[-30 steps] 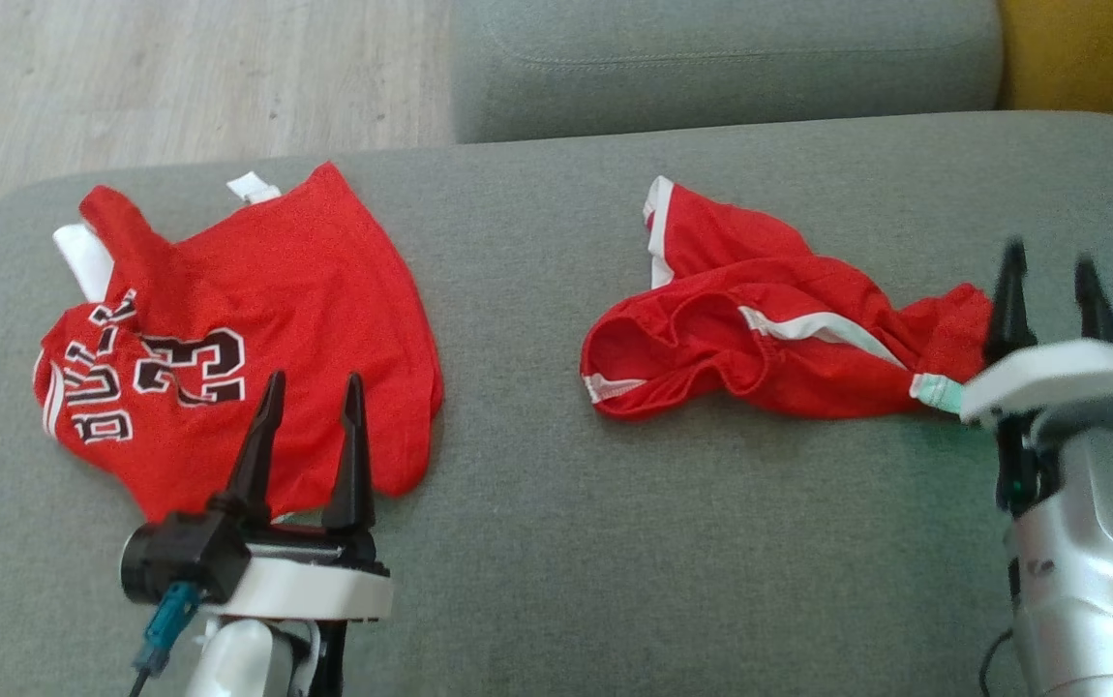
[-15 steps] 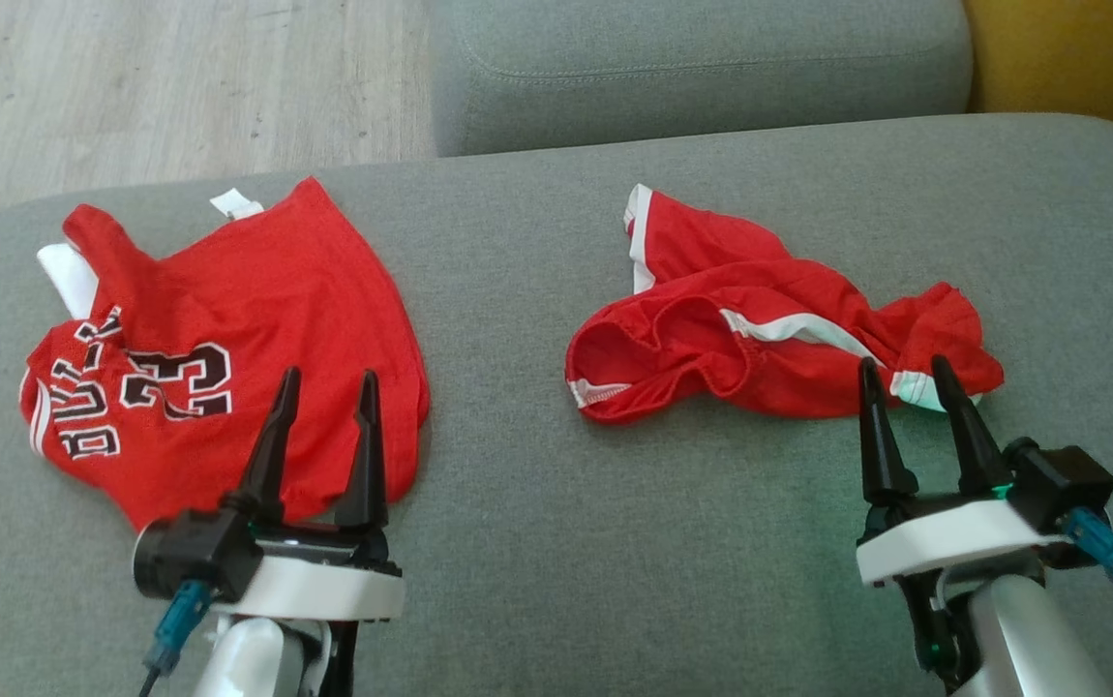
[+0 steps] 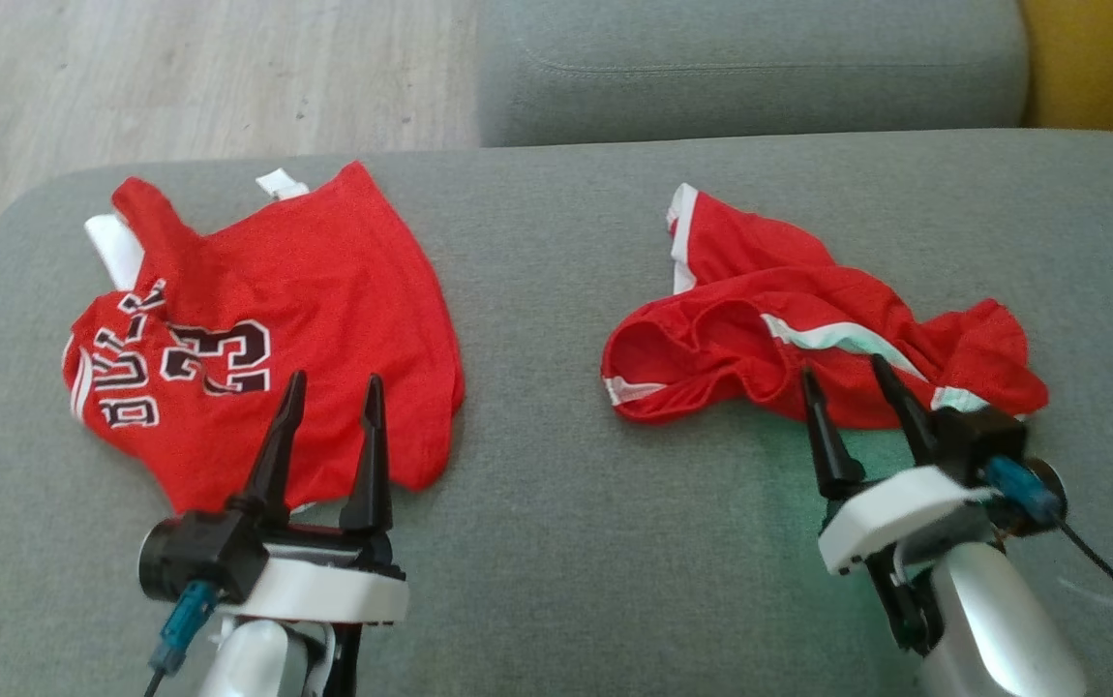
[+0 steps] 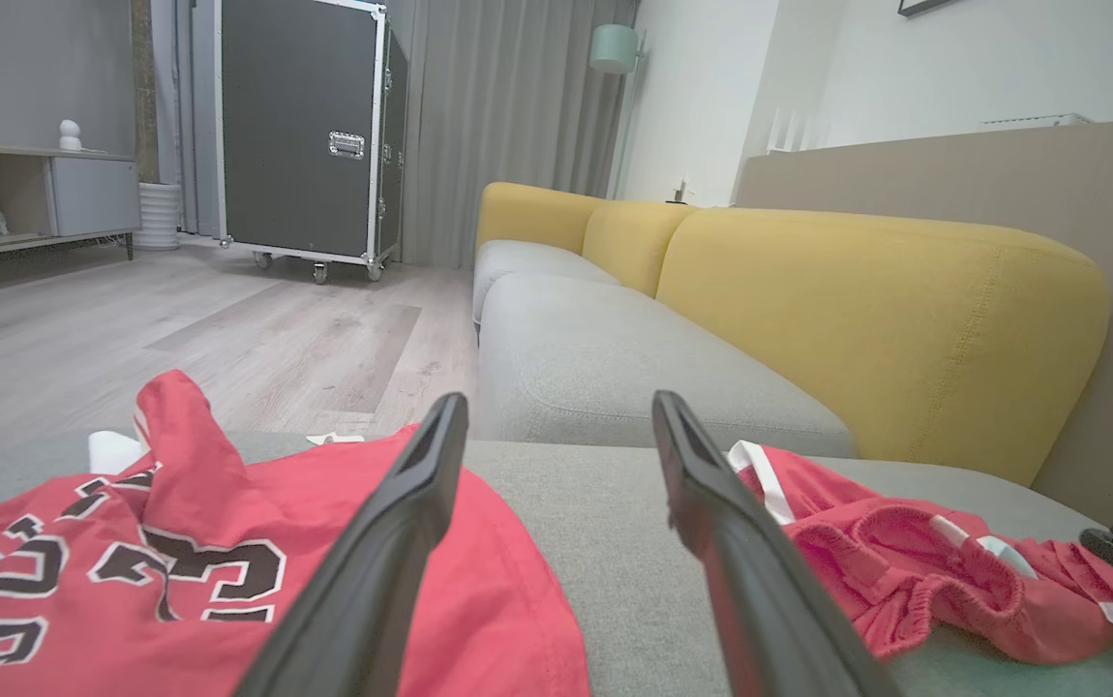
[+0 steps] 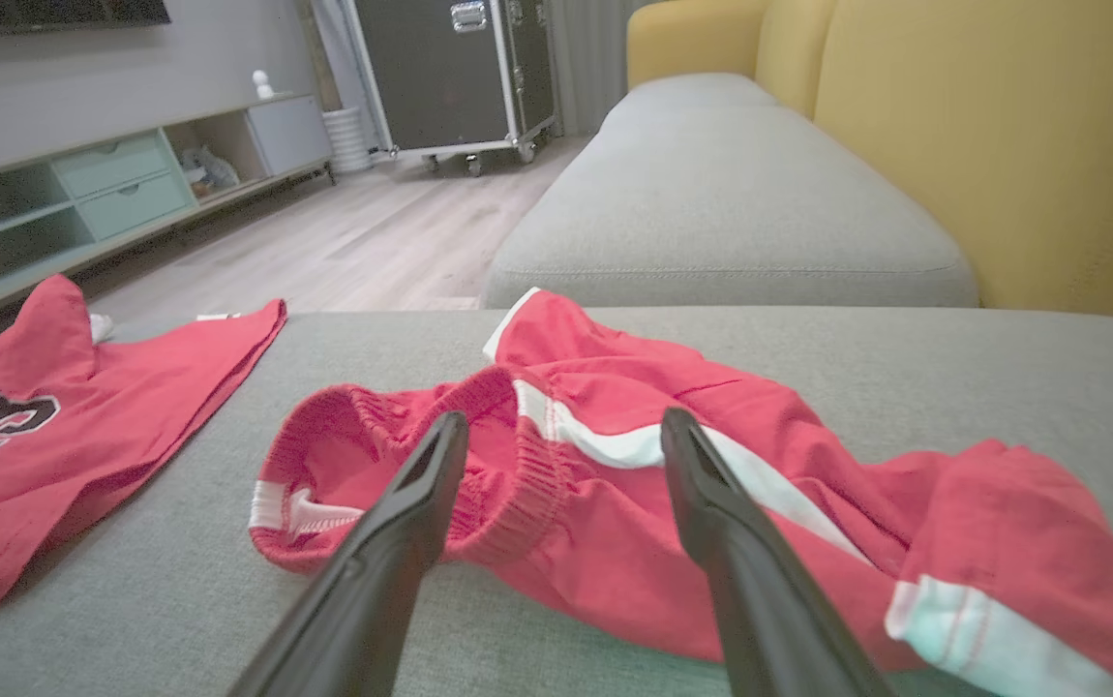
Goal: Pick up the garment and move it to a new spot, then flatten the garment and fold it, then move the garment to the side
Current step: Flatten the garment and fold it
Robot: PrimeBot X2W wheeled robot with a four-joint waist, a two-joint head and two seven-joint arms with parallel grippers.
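You look to be at the very first step: picking up the garment. My guess is that it is the red shorts (image 3: 808, 329), since your right tool (image 3: 841, 366) is right at their near edge. The shorts lie in a crumpled heap on the gray sofa seat (image 3: 556, 542), out toward 3 o'clock from the middle of the head view. The red Bulls 23 jersey (image 3: 324, 281) lies well apart from them, toward 9 o'clock. Your right tool is spread wide with nothing in it. Its arm comes up from 5 o'clock, and its two dark fingers lean toward 11 o'clock, low over the seat. In the right wrist view the stretchy waistband (image 5: 518, 479) sits between the fingers. Next you likely need to push forward and down a little, so one finger goes on each side of a fold, then squeeze and lift. Your left tool (image 3: 335, 379) is spread wide too and holds nothing. It points to 12 o'clock, with its tips over the jersey's near edge.
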